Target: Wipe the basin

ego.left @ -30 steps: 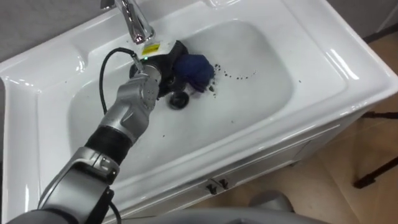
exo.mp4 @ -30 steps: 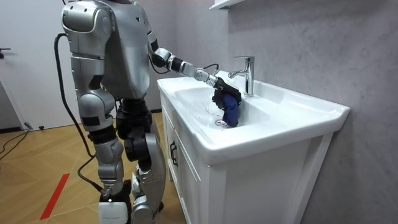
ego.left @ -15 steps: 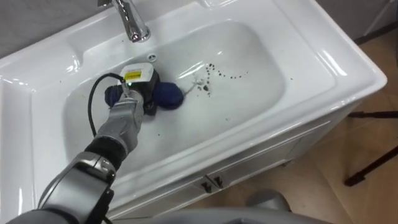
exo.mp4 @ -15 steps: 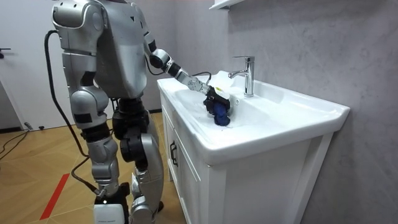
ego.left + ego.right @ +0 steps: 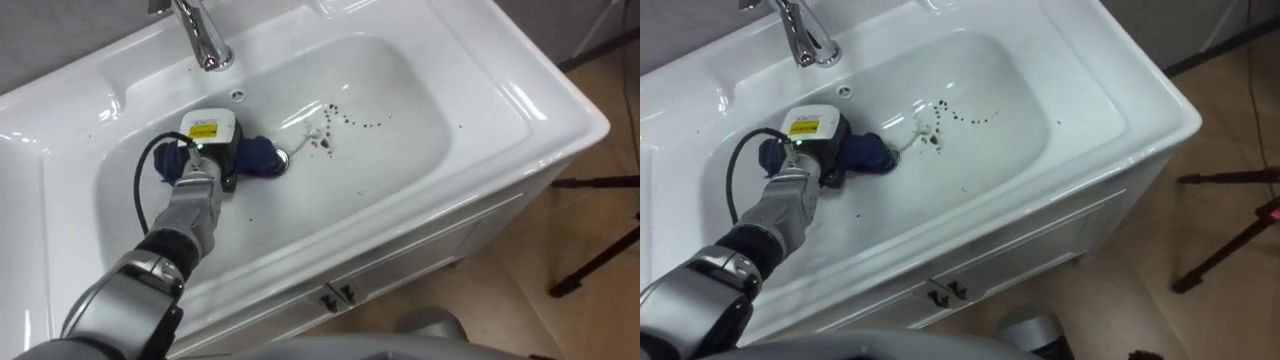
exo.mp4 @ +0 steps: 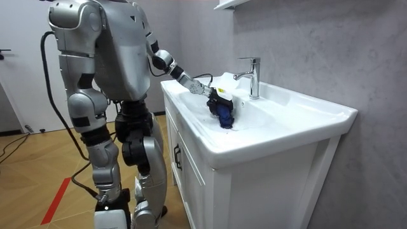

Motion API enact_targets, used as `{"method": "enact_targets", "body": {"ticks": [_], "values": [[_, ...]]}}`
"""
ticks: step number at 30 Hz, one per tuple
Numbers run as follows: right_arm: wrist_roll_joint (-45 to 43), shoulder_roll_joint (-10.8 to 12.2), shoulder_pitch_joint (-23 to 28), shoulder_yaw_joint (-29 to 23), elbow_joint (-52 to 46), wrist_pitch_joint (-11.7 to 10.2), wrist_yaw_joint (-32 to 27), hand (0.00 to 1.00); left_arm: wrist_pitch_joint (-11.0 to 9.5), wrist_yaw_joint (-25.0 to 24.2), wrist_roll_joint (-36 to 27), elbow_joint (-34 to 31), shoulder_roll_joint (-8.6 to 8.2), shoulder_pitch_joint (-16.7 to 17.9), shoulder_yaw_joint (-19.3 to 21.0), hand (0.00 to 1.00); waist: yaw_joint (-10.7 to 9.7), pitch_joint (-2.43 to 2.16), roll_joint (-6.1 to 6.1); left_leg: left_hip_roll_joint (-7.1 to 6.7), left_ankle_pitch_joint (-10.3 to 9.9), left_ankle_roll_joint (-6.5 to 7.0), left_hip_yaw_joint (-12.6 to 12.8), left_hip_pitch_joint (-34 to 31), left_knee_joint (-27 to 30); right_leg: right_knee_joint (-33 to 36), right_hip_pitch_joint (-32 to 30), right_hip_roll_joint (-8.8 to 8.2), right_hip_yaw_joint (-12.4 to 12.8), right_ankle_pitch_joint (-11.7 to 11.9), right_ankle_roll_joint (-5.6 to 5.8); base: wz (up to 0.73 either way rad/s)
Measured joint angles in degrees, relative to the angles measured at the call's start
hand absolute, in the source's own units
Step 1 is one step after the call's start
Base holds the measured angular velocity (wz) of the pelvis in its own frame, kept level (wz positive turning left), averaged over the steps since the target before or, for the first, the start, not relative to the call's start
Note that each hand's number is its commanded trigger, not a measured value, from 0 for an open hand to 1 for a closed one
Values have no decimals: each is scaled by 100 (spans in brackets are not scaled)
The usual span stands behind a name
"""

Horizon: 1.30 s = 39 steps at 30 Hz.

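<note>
Cloth [image 5: 258, 156], dark blue, likely soft, limp and light, bunched on basin [image 5: 400, 130] floor; left hand [image 5: 208, 145] clamped over its middle; best held bunched, not by an edge.

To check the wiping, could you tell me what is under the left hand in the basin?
A blue cloth lies under the left hand, on the basin floor beside the drain. The cloth's middle and the floor beneath are covered.

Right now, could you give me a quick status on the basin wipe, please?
Left hand shut on blue cloth, low in basin beside drain. Dark specks lie right of drain, not yet wiped. Nothing in the way.
</note>
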Motion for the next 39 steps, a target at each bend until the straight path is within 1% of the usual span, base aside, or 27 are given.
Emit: {"method": "enact_targets", "body": {"ticks": [3,6,8,10,11,13,16,21,27,31,36,39], "values": [[-151,10,101,-151,-162,109,0,0,4,43,110,-18,0,116,251,100,6,-7,7,4,0,0,5,-4,6,7,-13,0,0,0,0,-2],[-153,9,107,-229,-174,177,-20,0,51,158,135,0,0,222,309,100,27,-47,56,8,0,0,6,-8,7,14,-30,3,8,2,-2,0],[-169,11,102,-355,-173,284,-26,0,65,163,185,-7,0,350,458,100,28,-95,126,8,0,0,-8,-3,4,17,-25,2,5,3,-4,0],[-169,10,107,-512,-186,347,-35,0,80,197,196,-35,26,489,591,100,44,-113,161,9,2,-3,-7,19,1,17,-8,4,1,3,-6,0],[-165,9,107,-581,-190,358,-66,0,81,248,193,-35,35,555,708,100,63,-112,170,13,4,-6,-5,33,2,15,9,6,-9,5,-11,0],[-166,2,110,-687,-182,359,-110,0,82,278,196,-34,46,586,799,100,126,-110,173,17,7,-11,-8,50,2,9,29,8,-19,6,-14,2],[-170,-3,106,-794,-191,344,-186,0,83,285,196,-34,48,660,927,100,160,-109,177,18,7,-11,-11,103,5,-1,96,8,-24,5,-15,0],[-198,-4,120,-794,-218,366,-199,0,84,285,201,-30,49,674,934,100,189,-108,176,18,7,-11,-18,129,6,7,136,11,-25,5,-15,0],[-349,-2,115,-789,-224,456,-227,0,85,386,186,-88,48,809,1047,100,194,-105,173,22,6,-12,-7,187,0,17,175,15,-18,-6,-26,-1],[-346,9,111,-789,-226,452,-250,0,85,474,172,-250,48,955,1151,100,197,-100,164,22,6,-12,-5,190,4,22,165,14,-6,-7,-26,0],[-341,28,101,-785,-226,436,-275,0,85,542,153,-244,43,962,1148,100,183,-89,132,22,6,-12,-3,183,-2,25,150,12,-2,-19,-21,0],[-326,67,85,-767,-231,393,-308,0,85,615,-18,-217,34,933,1145,100,185,-77,113,22,6,-12,-2,171,5,25,142,9,-8,-19,-21,0]]}}
